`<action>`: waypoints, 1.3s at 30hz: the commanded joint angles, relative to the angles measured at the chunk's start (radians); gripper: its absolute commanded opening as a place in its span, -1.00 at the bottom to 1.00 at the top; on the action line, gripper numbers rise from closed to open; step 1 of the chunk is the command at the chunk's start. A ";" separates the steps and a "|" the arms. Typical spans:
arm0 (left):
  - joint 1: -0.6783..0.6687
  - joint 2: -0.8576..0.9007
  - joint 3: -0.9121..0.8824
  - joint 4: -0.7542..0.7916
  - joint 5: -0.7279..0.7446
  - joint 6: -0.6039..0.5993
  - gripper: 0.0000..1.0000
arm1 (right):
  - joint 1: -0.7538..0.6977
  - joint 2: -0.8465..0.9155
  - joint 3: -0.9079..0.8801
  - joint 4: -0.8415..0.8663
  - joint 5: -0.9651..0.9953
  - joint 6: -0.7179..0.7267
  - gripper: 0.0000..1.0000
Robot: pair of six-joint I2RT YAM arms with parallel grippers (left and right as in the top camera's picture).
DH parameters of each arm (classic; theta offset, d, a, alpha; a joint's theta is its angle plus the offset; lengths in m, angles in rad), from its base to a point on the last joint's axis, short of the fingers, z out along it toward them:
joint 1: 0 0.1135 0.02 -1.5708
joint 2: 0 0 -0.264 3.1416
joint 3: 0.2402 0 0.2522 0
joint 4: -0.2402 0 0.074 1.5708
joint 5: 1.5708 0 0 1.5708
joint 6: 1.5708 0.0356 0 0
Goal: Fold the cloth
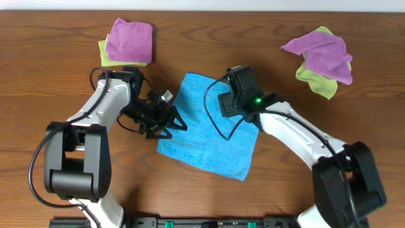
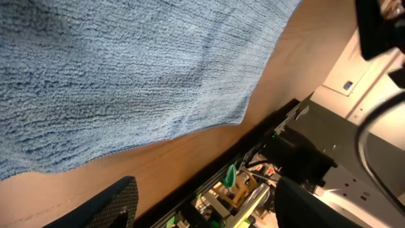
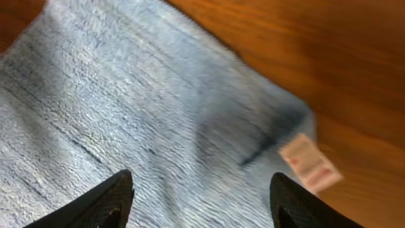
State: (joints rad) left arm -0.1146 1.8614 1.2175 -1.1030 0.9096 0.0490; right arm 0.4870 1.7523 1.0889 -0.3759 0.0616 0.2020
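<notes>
The sky-blue cloth (image 1: 205, 130) lies spread flat on the wooden table (image 1: 57, 82), with its white tag (image 3: 310, 163) at one edge. The left gripper (image 2: 205, 190) hovers above the cloth's left edge, jaws wide apart and holding nothing. The right gripper (image 3: 201, 183) hangs over the cloth near the tag, jaws also spread and empty. One purple-and-green cloth pile (image 1: 128, 43) lies beyond the cloth's far left, and another pile (image 1: 321, 57) lies well off to its far right.
</notes>
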 commanded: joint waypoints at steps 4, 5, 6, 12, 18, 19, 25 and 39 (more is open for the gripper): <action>0.003 0.001 -0.003 -0.007 -0.007 -0.004 0.41 | 0.003 0.088 0.008 0.051 -0.096 0.061 0.36; 0.003 0.001 -0.003 -0.007 -0.008 -0.004 0.41 | 0.003 0.096 0.008 0.055 -0.097 0.075 0.36; 0.003 0.001 -0.003 -0.006 -0.012 -0.004 0.42 | 0.003 0.097 0.008 0.056 -0.096 0.080 0.36; 0.003 0.001 -0.003 0.026 -0.115 -0.012 0.50 | 0.003 0.100 0.008 0.058 -0.096 0.082 0.35; -0.003 0.002 -0.003 0.078 -0.202 -0.071 0.40 | 0.003 0.100 0.008 0.055 -0.096 0.101 0.34; -0.006 0.002 -0.003 0.086 -0.217 -0.089 0.33 | 0.003 0.100 0.008 0.054 -0.097 0.101 0.34; -0.074 0.009 -0.005 0.153 -0.251 -0.153 0.15 | 0.003 0.100 0.008 0.052 -0.096 0.108 0.34; -0.163 0.033 -0.005 0.229 -0.371 -0.267 -0.03 | 0.003 0.100 0.008 0.042 -0.061 0.107 0.36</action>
State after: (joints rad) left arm -0.2771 1.8797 1.2175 -0.8715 0.5701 -0.1959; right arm 0.4866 1.8473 1.0889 -0.3317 -0.0254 0.2966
